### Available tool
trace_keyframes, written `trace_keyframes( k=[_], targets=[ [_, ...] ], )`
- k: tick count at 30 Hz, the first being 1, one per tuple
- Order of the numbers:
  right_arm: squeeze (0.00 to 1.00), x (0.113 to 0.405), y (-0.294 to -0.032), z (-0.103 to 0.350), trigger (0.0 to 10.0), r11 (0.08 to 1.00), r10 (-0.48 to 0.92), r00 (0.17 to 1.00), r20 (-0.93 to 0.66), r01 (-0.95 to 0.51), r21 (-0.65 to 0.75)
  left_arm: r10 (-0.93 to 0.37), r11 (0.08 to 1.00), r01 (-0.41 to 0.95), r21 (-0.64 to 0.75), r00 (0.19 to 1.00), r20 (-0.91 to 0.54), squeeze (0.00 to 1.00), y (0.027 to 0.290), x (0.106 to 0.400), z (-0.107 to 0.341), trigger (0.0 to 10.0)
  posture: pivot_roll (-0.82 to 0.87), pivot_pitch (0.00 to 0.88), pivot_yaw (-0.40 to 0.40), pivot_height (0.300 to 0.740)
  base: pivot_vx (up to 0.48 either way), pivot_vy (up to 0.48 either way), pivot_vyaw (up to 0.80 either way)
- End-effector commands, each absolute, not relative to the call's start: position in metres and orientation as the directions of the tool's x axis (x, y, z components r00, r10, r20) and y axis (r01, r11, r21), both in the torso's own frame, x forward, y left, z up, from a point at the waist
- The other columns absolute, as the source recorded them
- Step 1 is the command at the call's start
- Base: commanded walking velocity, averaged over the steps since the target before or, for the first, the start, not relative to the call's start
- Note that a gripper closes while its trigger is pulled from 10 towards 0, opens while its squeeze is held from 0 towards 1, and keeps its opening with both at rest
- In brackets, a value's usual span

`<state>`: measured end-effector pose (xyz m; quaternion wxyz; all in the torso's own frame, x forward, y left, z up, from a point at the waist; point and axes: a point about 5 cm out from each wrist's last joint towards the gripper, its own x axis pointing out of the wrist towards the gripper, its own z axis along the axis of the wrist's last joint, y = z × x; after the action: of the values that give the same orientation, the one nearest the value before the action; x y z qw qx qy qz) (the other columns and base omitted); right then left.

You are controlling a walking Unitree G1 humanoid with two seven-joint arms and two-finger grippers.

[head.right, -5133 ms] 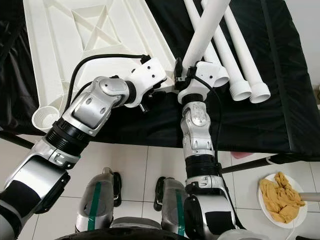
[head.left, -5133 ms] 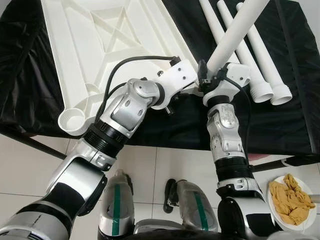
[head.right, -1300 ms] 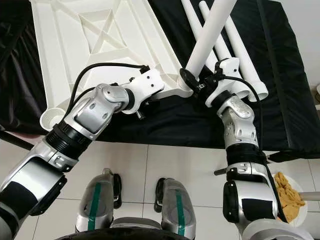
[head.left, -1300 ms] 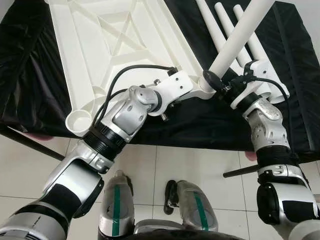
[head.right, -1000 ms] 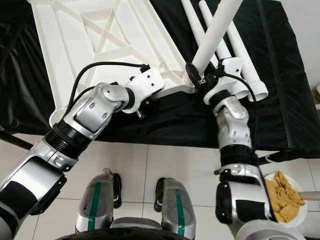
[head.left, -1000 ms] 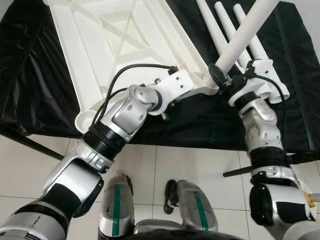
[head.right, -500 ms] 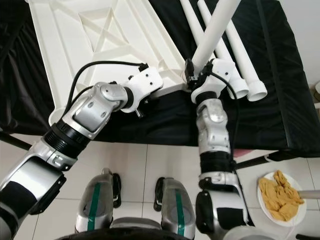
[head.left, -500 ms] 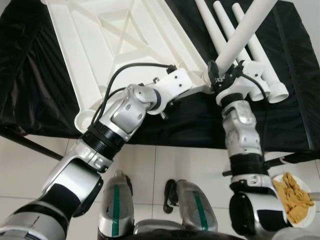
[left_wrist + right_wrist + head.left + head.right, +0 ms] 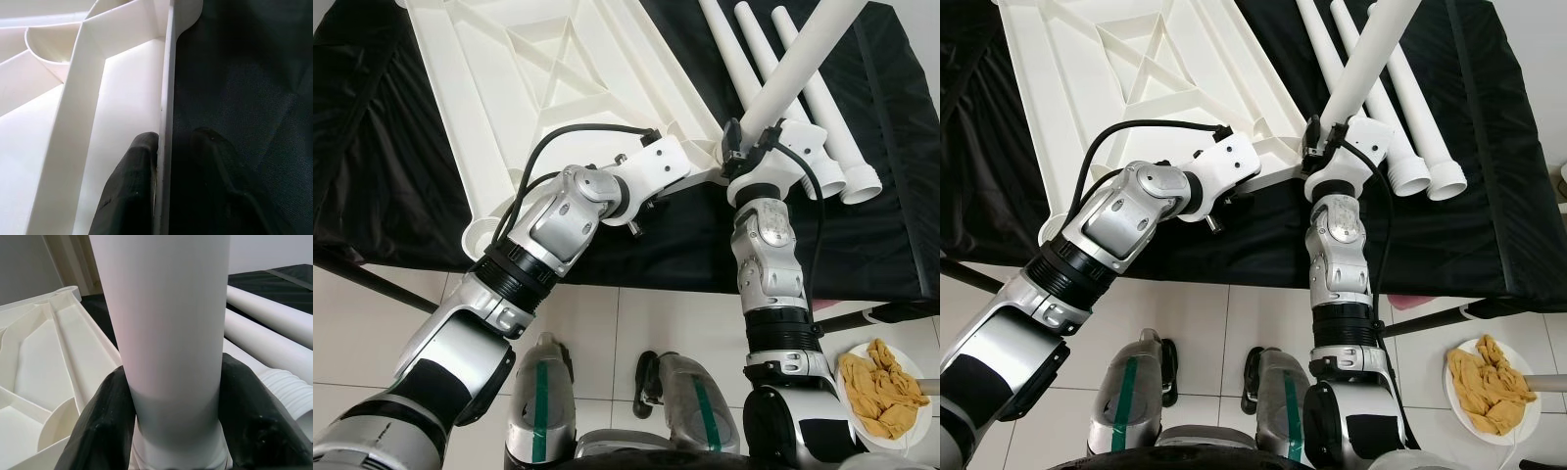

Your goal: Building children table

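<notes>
The white plastic tabletop [image 9: 509, 98] lies upside down on a black-draped table, ribs facing up. My left gripper [image 9: 173, 139] is open around the tabletop's thin near rim, one black finger on each side, close to its right corner [image 9: 710, 162]. My right gripper [image 9: 741, 157] is shut on a white table leg [image 9: 793, 69] that slants up and away to the right. In the right wrist view, the leg [image 9: 171, 333] sits between the two black fingers [image 9: 105, 426]. Its lower end meets the tabletop's corner; I cannot tell whether it is seated.
More white legs [image 9: 832, 127] lie side by side on the black cloth [image 9: 382, 147] at the right, under the held leg. A white plate [image 9: 850, 397] with a yellow crumpled thing rests on the tiled floor at lower right. The table's front edge is just before my feet.
My right forearm has swung in from the right and now stands almost upright under its gripper, still holding the leg at the corner. The left gripper stays open around the rim.
</notes>
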<state>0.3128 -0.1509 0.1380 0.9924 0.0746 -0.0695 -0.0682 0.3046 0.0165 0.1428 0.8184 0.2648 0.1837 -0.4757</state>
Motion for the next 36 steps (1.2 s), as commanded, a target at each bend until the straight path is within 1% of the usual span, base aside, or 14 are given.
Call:
trace_keyframes(
  k=[1,5,6,8,9,16,22,23,26,27,28,29,31,36],
  targets=[
    [0.0,0.31,-0.155,0.142,10.0,0.973,-0.17,0.975,0.144,0.143,0.183,-0.697,0.377,0.896,0.236,0.442,-0.565,0.0,0.014,0.302,0.141,10.0,0.02,0.031,-0.053,0.74,0.0,0.0,0.0],
    [0.0,0.31,-0.155,0.142,10.0,0.975,-0.168,0.975,0.147,0.141,0.174,-0.697,0.377,0.896,0.236,0.442,-0.565,0.0,0.015,0.301,0.141,10.0,0.02,0.031,-0.053,0.74,0.0,0.0,0.0],
    [0.06,0.311,-0.161,0.143,10.0,0.976,-0.163,0.975,0.152,0.136,0.171,-0.696,0.378,0.895,0.235,0.443,-0.565,0.0,0.015,0.301,0.141,10.0,0.02,0.033,-0.053,0.74,0.0,0.0,0.0],
    [0.06,0.312,-0.166,0.144,10.0,0.975,-0.159,0.975,0.157,0.131,0.178,-0.696,0.379,0.895,0.235,0.443,-0.566,0.0,0.015,0.301,0.141,10.0,0.02,0.034,-0.053,0.74,0.0,0.0,0.0],
    [1.0,0.313,-0.17,0.146,10.0,0.974,-0.15,0.975,0.161,0.119,0.192,-0.696,0.379,0.895,0.234,0.442,-0.566,0.0,0.015,0.301,0.141,10.0,0.02,0.034,-0.053,0.74,0.0,0.0,0.0],
    [1.0,0.315,-0.179,0.149,10.0,0.98,-0.134,0.975,0.176,0.105,0.168,-0.696,0.379,0.896,0.233,0.442,-0.566,0.0,0.014,0.301,0.141,10.0,0.02,0.033,-0.055,0.74,0.0,0.0,0.0],
    [1.0,0.316,-0.189,0.151,10.0,0.993,0.002,0.983,0.185,-0.024,0.117,-0.697,0.377,0.896,0.233,0.44,-0.566,0.0,0.014,0.3,0.14,10.0,0.02,0.03,-0.057,0.74,0.0,0.0,0.0],
    [0.0,0.317,-0.191,0.151,10.0,0.993,0.05,0.982,0.184,-0.069,0.098,-0.696,0.378,0.896,0.233,0.441,-0.566,0.0,0.014,0.3,0.14,10.0,0.02,0.028,-0.057,0.74,0.0,0.0,0.0],
    [0.0,0.317,-0.194,0.151,10.0,0.988,0.115,0.977,0.177,-0.131,0.079,-0.696,0.378,0.896,0.234,0.442,-0.566,0.0,0.014,0.3,0.14,10.0,0.02,0.025,-0.058,0.74,0.0,0.0,0.0],
    [0.0,0.317,-0.195,0.151,10.0,0.983,0.157,0.973,0.171,-0.171,0.068,-0.696,0.378,0.896,0.235,0.442,-0.566,0.0,0.014,0.3,0.141,10.0,0.02,0.025,-0.058,0.74,0.0,0.0,0.0],
    [0.0,0.318,-0.2,0.151,10.0,0.966,0.253,0.954,0.158,-0.259,0.018,-0.698,0.376,0.896,0.236,0.441,-0.565,0.0,0.014,0.3,0.141,10.0,0.02,0.021,-0.057,0.74,0.0,0.0,0.0],
    [0.0,0.318,-0.2,0.151,10.0,0.966,0.253,0.954,0.158,-0.259,0.018,-0.698,0.376,0.896,0.236,0.441,-0.565,0.0,0.014,0.3,0.141,10.0,0.02,0.021,-0.057,0.74,0.0,0.0,0.0],
    [0.0,0.318,-0.203,0.151,10.0,0.932,0.362,0.923,0.131,-0.36,-0.039,-0.699,0.372,0.897,0.238,0.439,-0.564,0.0,0.013,0.301,0.141,10.0,0.01,0.016,-0.055,0.74,0.0,0.0,0.0],
    [0.0,0.32,-0.209,0.149,10.0,0.879,0.477,0.875,0.087,-0.473,-0.065,-0.701,0.367,0.898,0.24,0.437,-0.563,0.0,0.012,0.301,0.142,10.0,0.01,0.014,-0.055,0.74,0.0,0.0,0.0]
  ],
)
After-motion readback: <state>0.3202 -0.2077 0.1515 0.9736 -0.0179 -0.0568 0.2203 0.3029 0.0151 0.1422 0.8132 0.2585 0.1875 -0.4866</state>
